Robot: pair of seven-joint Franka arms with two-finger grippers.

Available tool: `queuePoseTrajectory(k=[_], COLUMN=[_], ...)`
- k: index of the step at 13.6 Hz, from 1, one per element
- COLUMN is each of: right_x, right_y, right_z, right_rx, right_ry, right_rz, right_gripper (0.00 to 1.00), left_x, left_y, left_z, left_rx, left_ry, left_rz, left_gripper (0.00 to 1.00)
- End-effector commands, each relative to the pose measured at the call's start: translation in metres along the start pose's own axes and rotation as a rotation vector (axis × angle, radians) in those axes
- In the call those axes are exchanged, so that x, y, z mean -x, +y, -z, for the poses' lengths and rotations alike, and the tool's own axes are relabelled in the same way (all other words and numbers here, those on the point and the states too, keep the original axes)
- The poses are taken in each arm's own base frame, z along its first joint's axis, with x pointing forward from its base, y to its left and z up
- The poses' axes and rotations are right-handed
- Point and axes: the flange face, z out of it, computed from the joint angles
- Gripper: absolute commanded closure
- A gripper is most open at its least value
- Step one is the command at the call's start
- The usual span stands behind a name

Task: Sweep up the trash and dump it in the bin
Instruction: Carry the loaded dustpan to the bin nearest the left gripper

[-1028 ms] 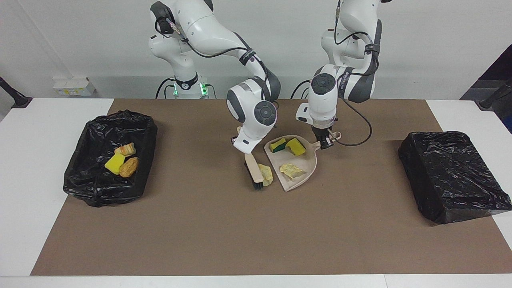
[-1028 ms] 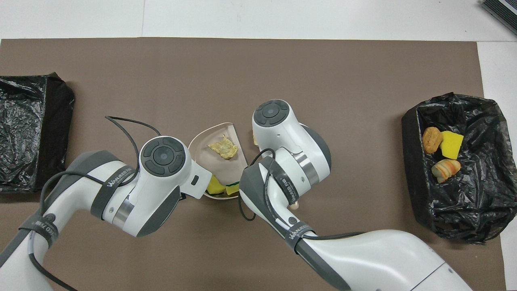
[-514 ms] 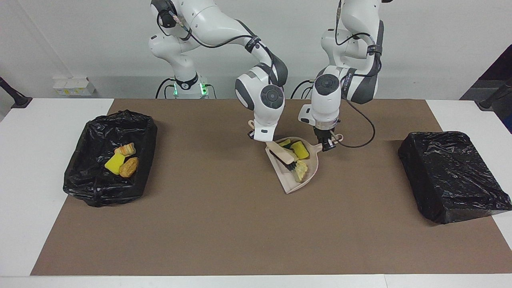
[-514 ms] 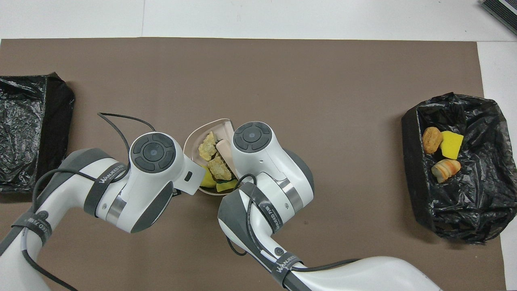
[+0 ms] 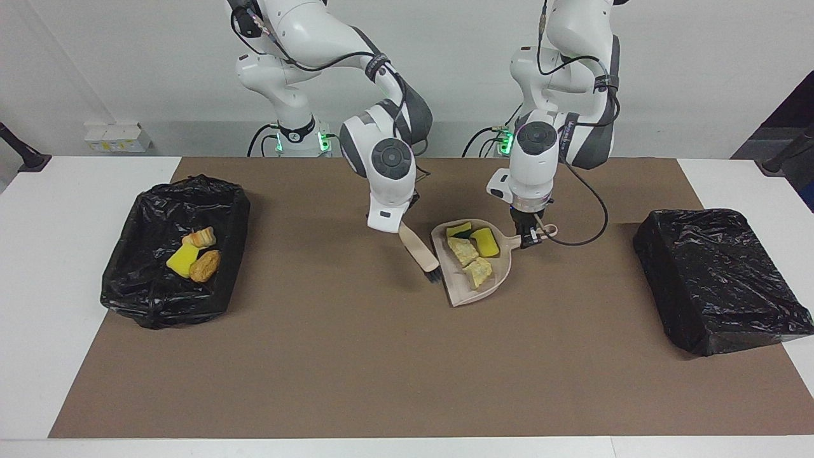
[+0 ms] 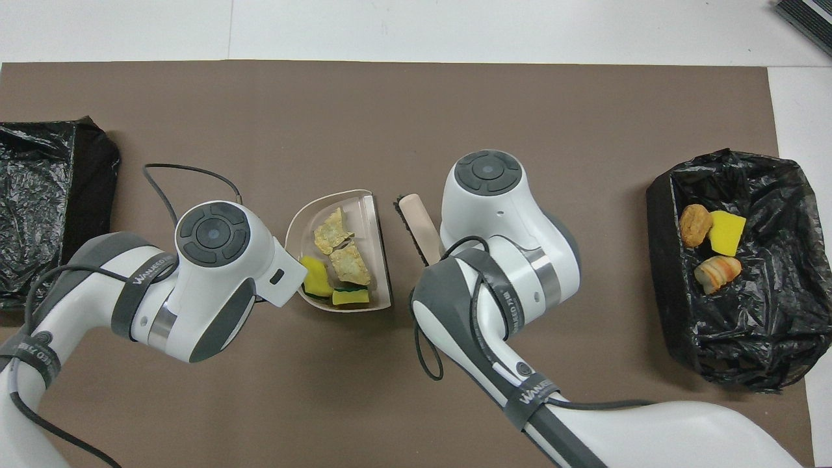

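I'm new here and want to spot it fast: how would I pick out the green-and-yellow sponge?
Find the beige dustpan mid-table on the brown mat. Four scraps lie in it. The green-and-yellow sponge sits at its mouth end, nearest the robots; it alone has a dark green layer.

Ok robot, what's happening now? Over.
Left end effector shut on dustpan handle. Right end effector shut on brush. Four scraps in dustpan. Nothing blocking.

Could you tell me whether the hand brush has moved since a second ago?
Yes. The hand brush swept into the dustpan, then drew back toward the open bin; it now hangs beside the pan's mouth.
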Motion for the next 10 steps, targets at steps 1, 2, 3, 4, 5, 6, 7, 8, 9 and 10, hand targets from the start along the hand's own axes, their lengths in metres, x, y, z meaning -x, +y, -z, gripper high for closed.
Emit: queuePoseTrajectory(k=[1, 2, 3, 4, 5, 6, 7, 8, 9, 10], right_x=[0.023, 0.027, 0.032, 0.038, 0.044, 0.048, 0.053, 0.059, 0.063, 0.067], right_y=[0.006, 0.006, 0.004, 0.006, 0.011, 0.013, 0.019, 0.014, 0.002, -0.026], right_z=[0.007, 0.007, 0.004, -0.004, -0.007, -0.006, -0.005, -0.006, -0.010, -0.015], right_rx=[-0.028, -0.025, -0.019, -0.013, -0.011, -0.008, -0.008, 0.001, 0.008, 0.008], right_ry=[-0.051, -0.069, -0.082, -0.102, -0.113, -0.118, -0.145, -0.178, -0.181, -0.165], right_rz=[-0.064, -0.143, -0.210, -0.263, -0.305, -0.349, -0.381, -0.376, -0.375, -0.370], right_gripper=[1.00, 1.00, 1.00, 1.00, 1.00, 1.00, 1.00, 1.00, 1.00, 1.00], left_x=[0.037, 0.048, 0.066, 0.087, 0.111, 0.134, 0.152, 0.175, 0.200, 0.220], left_y=[-0.011, -0.017, -0.024, -0.028, -0.034, -0.041, -0.048, -0.054, -0.060, -0.065], left_z=[0.023, 0.033, 0.039, 0.051, 0.060, 0.067, 0.074, 0.081, 0.089, 0.097], left_rx=[-0.051, -0.067, -0.071, -0.066, -0.054, -0.043, -0.033, -0.024, -0.022, -0.026], left_ry=[0.018, 0.023, 0.021, 0.013, 0.007, 0.001, 0.006, 0.019, 0.026, 0.028], left_rz=[-0.051, -0.062, -0.068, -0.076, -0.072, -0.060, -0.060, -0.052, -0.049, -0.027], left_gripper=[1.00, 1.00, 1.00, 1.00, 1.00, 1.00, 1.00, 1.00, 1.00, 1.00])
